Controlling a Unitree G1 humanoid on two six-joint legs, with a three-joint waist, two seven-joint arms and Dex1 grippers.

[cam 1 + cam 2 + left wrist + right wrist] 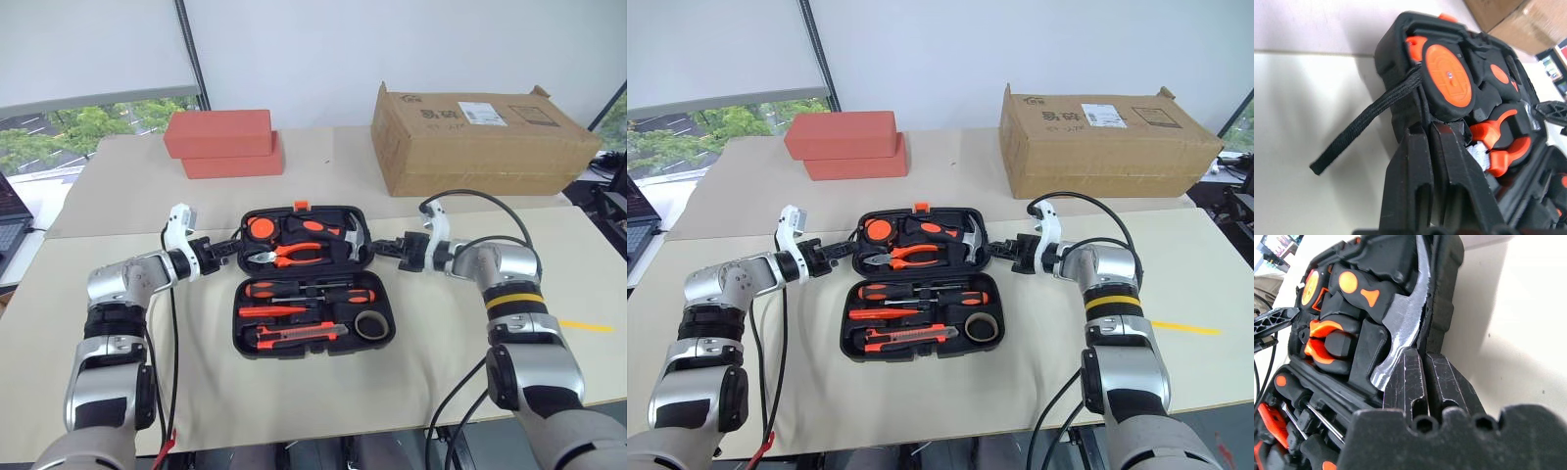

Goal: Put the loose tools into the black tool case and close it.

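1. Black tool case (313,338): lying open on the table (127,382), between the two arms, with the lid half on the far side and the base half nearer the robot.
2. Loose tools: all appearing seated in the base recesses, namely two screwdrivers (309,292), a slim orange tool (272,311), a utility knife (299,336) and a tape roll (369,326). Packing is judged done; the case is still open.
3. Left gripper (233,249): reaching in near level from the left, fingers (1442,161) pressed together at the lid's left edge; whether they are pinching the rim cannot be told.
4. Right gripper (377,249): mirroring it from the right, fingers (1413,382) clenched at the lid's right edge beside the hammer head (1400,320); an actual grip cannot be told either.
5. Next move, as a judgement: both grippers opening and pulling back, leaving the lid standing open.
6. Risk: the black cord (1364,120) trailing outside the lid's left edge may be getting trapped in the seam.
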